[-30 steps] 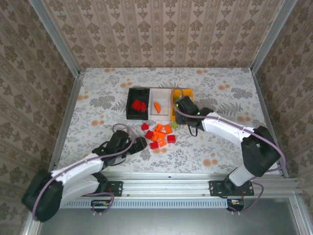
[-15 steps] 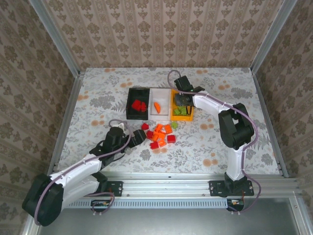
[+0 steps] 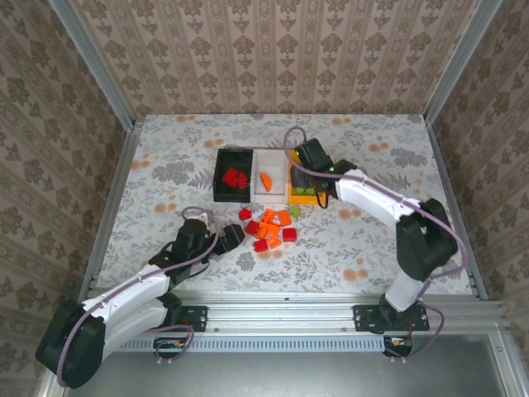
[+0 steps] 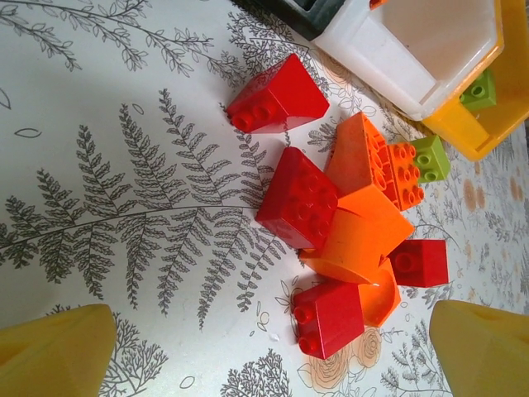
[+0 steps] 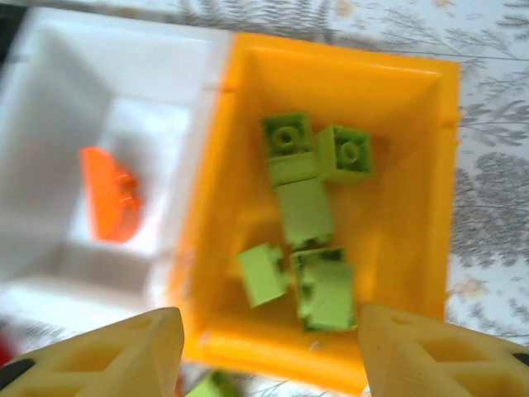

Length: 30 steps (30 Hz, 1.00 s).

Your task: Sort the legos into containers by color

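With left jaws wide left of the pile (image 4: pixel 347 215) on the table (image 4: pixel 124 165), move across and down onto the lone red brick (image 4: pixel 277 98) and pinch its flat sides. Over the yellow bin (image 5: pixel 413 165), right jaws wide and empty.

The table (image 3: pixel 165 157), covered in a pale cloth printed with grey ferns and orange flowers, carries a row of three small open-top plastic containers joined side by side near its middle: a black bin (image 3: pixel 220 175) on the left, a white bin (image 3: pixel 277 165) in the centre and an orange-yellow bin (image 5: pixel 397 165) on the right. Just in front of them, toward the near edge, a tight pile of small red and orange plastic bricks (image 3: pixel 269 230) lies on the cloth, several touching or overlapping. A single red brick (image 4: pixel 277 97) sits slightly apart on the pile's left, near the black bin's corner, and one light green brick (image 4: pixel 430 157) lies at the pile's edge just beside the orange-yellow bin.
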Tool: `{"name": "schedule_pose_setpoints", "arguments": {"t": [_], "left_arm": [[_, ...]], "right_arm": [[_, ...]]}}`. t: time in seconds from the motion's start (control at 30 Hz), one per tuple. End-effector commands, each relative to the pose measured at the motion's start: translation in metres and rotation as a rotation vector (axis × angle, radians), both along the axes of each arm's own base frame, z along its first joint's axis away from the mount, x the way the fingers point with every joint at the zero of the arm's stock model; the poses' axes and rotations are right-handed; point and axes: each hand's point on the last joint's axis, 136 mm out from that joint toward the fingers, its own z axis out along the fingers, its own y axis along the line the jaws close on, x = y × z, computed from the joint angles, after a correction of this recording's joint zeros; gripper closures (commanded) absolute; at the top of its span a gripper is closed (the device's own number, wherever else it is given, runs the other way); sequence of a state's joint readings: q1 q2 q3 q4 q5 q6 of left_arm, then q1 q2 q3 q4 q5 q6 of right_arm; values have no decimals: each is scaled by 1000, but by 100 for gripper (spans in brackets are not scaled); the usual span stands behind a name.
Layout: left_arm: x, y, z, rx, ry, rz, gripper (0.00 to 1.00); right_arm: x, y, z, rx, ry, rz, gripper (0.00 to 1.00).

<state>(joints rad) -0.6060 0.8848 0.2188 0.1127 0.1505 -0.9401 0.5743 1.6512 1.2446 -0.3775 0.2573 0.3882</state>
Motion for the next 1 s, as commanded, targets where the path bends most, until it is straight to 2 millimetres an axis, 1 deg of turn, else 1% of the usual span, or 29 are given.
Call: {"name": "schedule_pose_setpoints", "arguments": {"t": [0.0,0.07,0.1,0.27,0.4,0.5,0.67,0.73,0.8,0.9,0.97], "left_arm": [[-7,4,-9,-9,25,12,0],[-9,5,-11,-10,33,11,0],[-10,5,-12,-10,37,10,0],[-15,5,-11,-16,39,6,0],[-17,10,-12,-17,34,25,0],[-18,14,-11,-24,26,42,0],[-20,16,-10,-22,24,51,0],[-20,17,-11,-20,25,54,0],[-20,18,-12,-18,30,56,0],[-20,18,-12,-16,29,61,0],[-18,18,-12,-16,24,65,0]], "right_arm": [[-37,24,-30,63,60,31,44],[-51,35,-49,69,102,50,44],[-53,37,-55,54,112,54,45],[-47,26,-79,-48,136,27,44],[-48,22,-97,-89,181,28,47],[-47,18,-106,-109,190,26,49],[-40,15,-117,-104,208,23,53],[-37,14,-123,-104,219,23,57],[-37,17,-125,-95,222,34,61],[-41,20,-127,-77,226,54,69],[-46,18,-128,-76,228,57,72]]}}
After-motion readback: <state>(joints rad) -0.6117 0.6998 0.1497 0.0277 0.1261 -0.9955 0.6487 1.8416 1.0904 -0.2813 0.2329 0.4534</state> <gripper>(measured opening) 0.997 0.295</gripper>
